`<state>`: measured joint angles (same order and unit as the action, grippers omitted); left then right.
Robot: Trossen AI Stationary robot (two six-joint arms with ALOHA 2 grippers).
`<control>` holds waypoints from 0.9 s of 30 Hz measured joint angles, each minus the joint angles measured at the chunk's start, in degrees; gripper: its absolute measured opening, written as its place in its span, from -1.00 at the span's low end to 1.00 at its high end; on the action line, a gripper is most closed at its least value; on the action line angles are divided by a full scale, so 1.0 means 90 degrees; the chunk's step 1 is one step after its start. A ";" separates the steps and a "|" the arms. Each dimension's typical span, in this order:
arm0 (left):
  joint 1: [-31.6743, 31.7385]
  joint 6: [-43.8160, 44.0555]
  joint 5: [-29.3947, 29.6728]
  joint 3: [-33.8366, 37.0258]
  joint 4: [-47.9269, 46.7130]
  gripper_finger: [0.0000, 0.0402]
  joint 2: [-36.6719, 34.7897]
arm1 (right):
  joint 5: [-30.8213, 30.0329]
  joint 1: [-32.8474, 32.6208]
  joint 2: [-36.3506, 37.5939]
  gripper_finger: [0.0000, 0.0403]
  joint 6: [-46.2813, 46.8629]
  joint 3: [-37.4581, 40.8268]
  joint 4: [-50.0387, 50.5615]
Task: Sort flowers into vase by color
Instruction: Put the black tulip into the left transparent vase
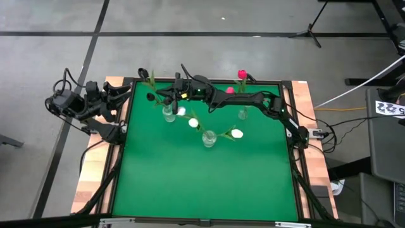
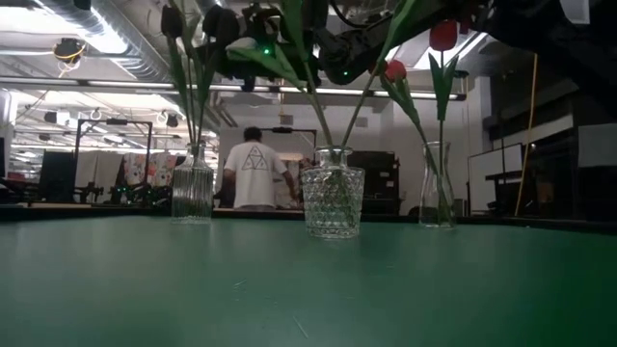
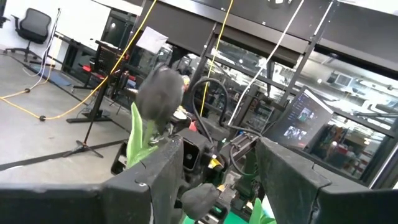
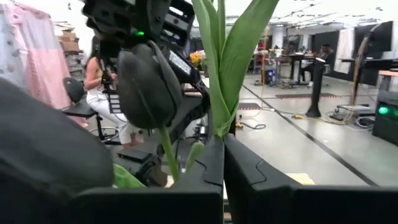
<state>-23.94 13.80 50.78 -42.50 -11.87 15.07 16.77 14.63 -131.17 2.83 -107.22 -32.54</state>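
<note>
My right gripper (image 4: 222, 158) reaches across the far side of the table to the ribbed vase (image 1: 168, 114) and is shut on a near-black tulip (image 4: 146, 81). In the low view dark heads (image 2: 174, 19) stand on stems in that ribbed vase (image 2: 193, 193). White tulips (image 1: 193, 123) stand in the diamond-cut glass (image 2: 333, 202). Red tulips (image 1: 241, 75) stand in the narrow carafe (image 2: 437, 198). My left gripper (image 3: 217, 180) is open at the table's far left corner (image 1: 123, 95), facing the dark tulip from a distance. My right gripper pinches the dark tulip's green leaves (image 4: 219, 121) between its two fingers, close below the head. The leaves rise out of the closed fingers, and the dark head stands beside them on its stem (image 4: 166, 149). The fingers hide the lower stem, but the low view shows that it reaches into the vase.
The three glass vessels stand in a loose row on the far half of the green mat (image 1: 202, 183). A raised dark frame (image 1: 288, 111) borders the mat. A person in a white shirt (image 2: 255, 169) stands in the room behind the table.
</note>
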 joint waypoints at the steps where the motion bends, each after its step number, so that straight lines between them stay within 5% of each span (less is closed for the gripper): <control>1: 0.0000 0.0000 0.0000 0.0000 -0.0001 0.00 0.0001 | -0.0052 -0.0002 0.0000 -1.00 -0.0012 0.0000 0.0013; 18: 0.0000 -0.0005 0.0000 0.0000 0.0000 0.00 0.0001 | -0.0214 0.0003 0.0000 -0.90 -0.0019 0.0005 0.0420; 27: 0.0000 -0.0005 0.0000 0.0000 0.0000 0.00 0.0002 | -0.0348 0.0003 0.0000 -0.65 -0.0029 0.0010 0.0657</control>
<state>-23.94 13.76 50.78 -42.50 -11.87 15.09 13.63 14.66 -131.17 2.57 -107.13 -26.63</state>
